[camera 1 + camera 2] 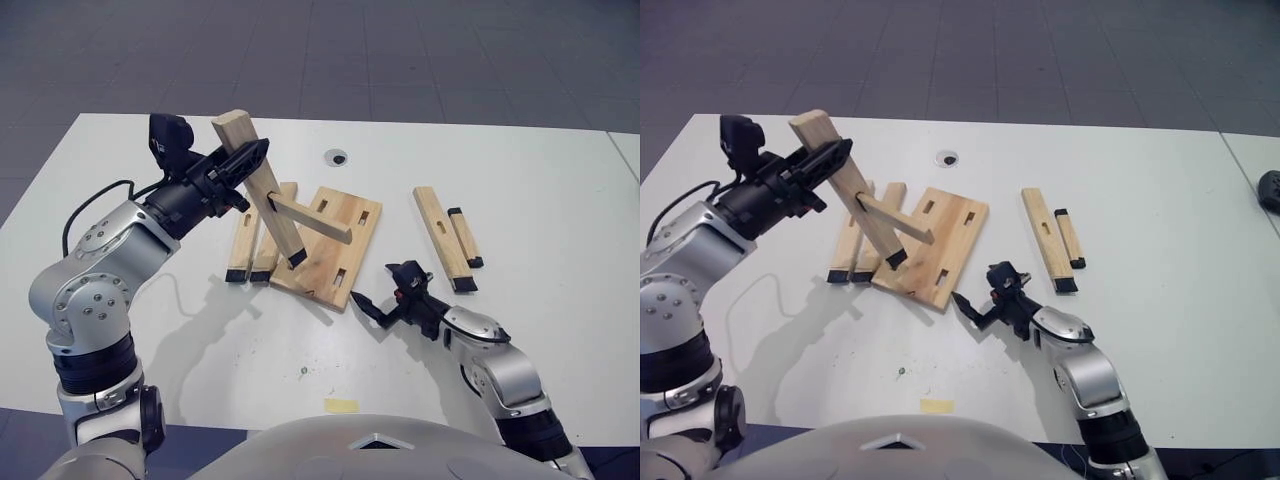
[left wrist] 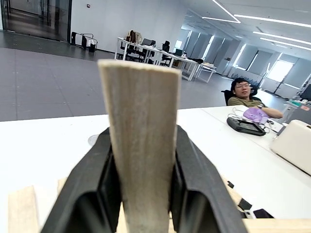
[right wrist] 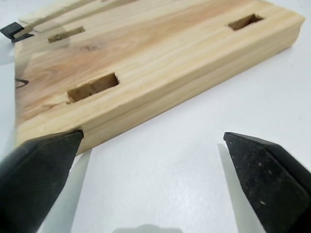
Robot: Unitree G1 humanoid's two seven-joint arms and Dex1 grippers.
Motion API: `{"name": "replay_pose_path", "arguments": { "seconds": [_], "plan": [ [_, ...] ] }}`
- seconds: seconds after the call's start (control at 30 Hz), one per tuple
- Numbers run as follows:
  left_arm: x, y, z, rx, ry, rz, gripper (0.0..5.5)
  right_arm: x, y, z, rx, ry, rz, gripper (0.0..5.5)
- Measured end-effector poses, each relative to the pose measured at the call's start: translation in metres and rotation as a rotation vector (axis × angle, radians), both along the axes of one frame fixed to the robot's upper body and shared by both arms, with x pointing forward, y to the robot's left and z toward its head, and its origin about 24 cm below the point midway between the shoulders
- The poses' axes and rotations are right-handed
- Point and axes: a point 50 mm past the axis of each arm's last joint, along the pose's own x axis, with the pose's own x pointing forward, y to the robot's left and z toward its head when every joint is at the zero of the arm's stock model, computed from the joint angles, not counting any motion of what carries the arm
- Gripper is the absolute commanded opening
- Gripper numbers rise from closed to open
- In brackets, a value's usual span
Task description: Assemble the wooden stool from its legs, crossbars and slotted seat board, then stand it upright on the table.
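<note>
Leg [image 1: 237, 132] in left hand [image 1: 256, 156]; right hand [image 3: 153, 137] agape beside seat board [image 1: 325, 250].

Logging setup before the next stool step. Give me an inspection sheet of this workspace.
Surface: white table, round grommet hole.
Job's things: slotted seat board flat; leg with crossbar held tilted over it; two legs beside its left edge, two pieces right.
Clutter: yellow tape scrap near front edge.
Tools: left tool shut on leg; right tool open at board's near corner.
Cables: black cable by left arm.
Surroundings: grey tiled floor, office desks.
</note>
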Motion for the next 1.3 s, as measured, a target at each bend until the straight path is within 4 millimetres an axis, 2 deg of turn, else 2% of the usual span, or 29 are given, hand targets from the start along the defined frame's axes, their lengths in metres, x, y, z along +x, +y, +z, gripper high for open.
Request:
{"name": "replay_pose_path", "arguments": {
  "seconds": [0.17,0.27,0.43,0.57,0.83,1.1,1.3],
  "plan": [
    [0.008,0.019,-0.015,-0.020,0.021,0.141,1.04,0.003,-0.006,0.004,-0.001,-0.032,-0.029,5.40],
    [0.007,0.023,-0.030,-0.092,0.063,0.183,1.04,0.003,-0.009,0.004,-0.002,-0.035,-0.043,5.40],
    [0.001,0.030,-0.039,-0.236,0.105,0.254,1.04,0.002,-0.012,0.003,-0.002,-0.037,-0.056,5.40],
    [0.000,0.028,-0.039,-0.264,0.109,0.253,1.04,0.000,-0.013,0.001,-0.003,-0.029,-0.062,5.40],
    [-0.013,0.021,-0.045,-0.211,0.116,0.222,1.04,0.000,-0.015,0.001,-0.010,-0.036,-0.081,5.40],
    [-0.007,0.023,-0.050,-0.209,0.083,0.303,1.04,0.000,-0.015,0.001,-0.011,-0.038,-0.087,5.40],
    [-0.006,0.009,-0.052,-0.139,-0.002,0.271,1.04,0.001,-0.015,0.002,-0.017,-0.046,-0.084,5.40]
  ]
}}
